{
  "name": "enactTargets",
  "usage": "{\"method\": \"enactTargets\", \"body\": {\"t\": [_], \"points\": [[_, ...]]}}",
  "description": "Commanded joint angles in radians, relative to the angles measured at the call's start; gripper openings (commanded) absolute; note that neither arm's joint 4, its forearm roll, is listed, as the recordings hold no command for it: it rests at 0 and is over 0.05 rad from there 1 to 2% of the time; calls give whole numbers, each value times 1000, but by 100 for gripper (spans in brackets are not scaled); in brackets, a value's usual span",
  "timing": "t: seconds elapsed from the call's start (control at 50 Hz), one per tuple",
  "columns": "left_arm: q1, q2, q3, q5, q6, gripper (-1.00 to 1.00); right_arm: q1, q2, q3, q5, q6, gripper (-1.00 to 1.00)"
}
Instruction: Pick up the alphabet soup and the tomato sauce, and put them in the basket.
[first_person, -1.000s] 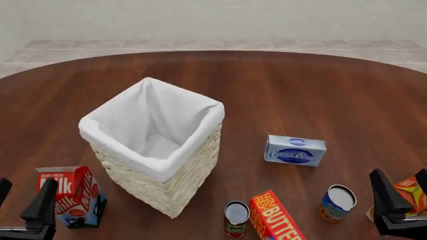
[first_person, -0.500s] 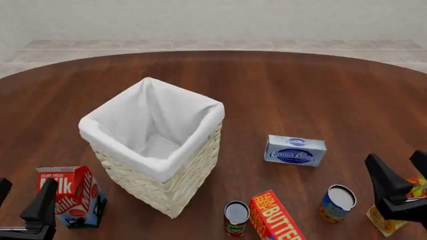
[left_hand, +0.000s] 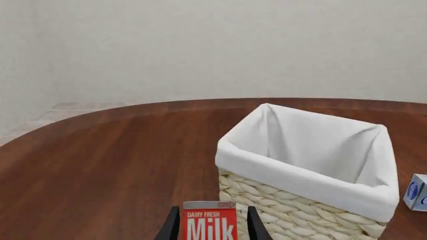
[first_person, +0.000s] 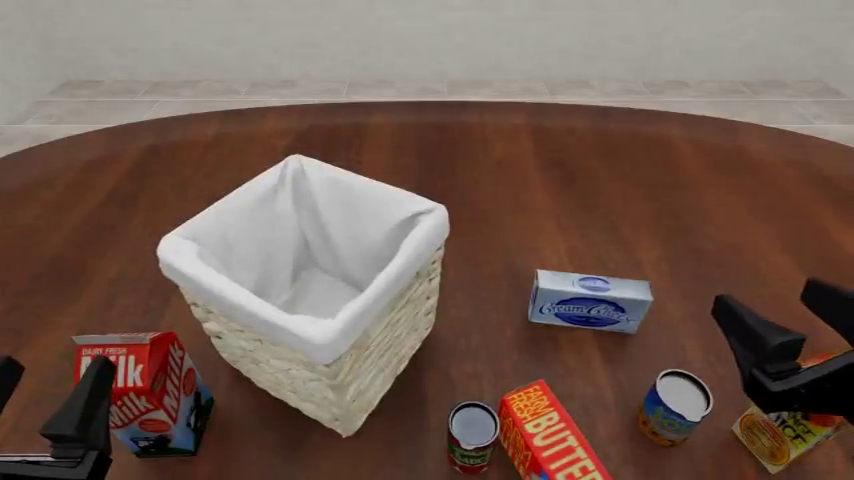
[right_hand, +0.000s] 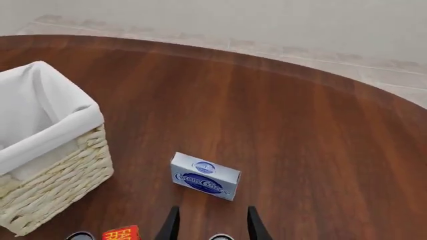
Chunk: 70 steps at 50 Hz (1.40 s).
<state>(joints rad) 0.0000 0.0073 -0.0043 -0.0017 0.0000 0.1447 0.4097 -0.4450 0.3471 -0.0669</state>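
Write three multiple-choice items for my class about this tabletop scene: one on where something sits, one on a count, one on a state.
1. In the front view, where does the butter box stand?
A. Inside the basket
B. Between the two cans
C. Behind the cream cheese box

2. How many cans stand on the table?
A. One
B. Two
C. Four

3. What is the right gripper doing?
A. Open, holding nothing
B. Shut on a can
C. Shut on the milk carton

Answers:
1. B: the butter box stands between the tomato sauce and the alphabet soup.
2. B: only those two cans show on the table.
3. A: the right gripper has its fingers spread above the table, with nothing between them.
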Motion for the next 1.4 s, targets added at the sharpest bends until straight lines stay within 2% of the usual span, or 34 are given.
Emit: {"method": "enactTargets", "body": {"t": [0.02,0.2,0.24,0.32,0.44,0.54,0.7,0.78,1.06,1.1,1.4], "points": [[0,0,0,0,0,100,4,45,-81,106,-45,100],[0,0,0,0,0,100,-5,108,-126,175,-12,100],[0,0,0,0,0,100,-10,122,-131,186,16,100],[0,0,0,0,0,100,-14,128,-110,189,-9,100],[0,0,0,0,0,100,-10,152,-82,211,4,100],[0,0,0,0,0,100,-2,156,-67,233,-14,100],[0,0,0,0,0,100,-16,198,-76,230,-31,100],[0,0,0,0,0,100,-38,210,-64,230,-65,100],[0,0,0,0,0,100,-54,259,-37,211,-79,100],[0,0,0,0,0,100,-57,265,-18,203,-96,100],[0,0,0,0,0,100,-48,291,28,165,-67,100]]}}
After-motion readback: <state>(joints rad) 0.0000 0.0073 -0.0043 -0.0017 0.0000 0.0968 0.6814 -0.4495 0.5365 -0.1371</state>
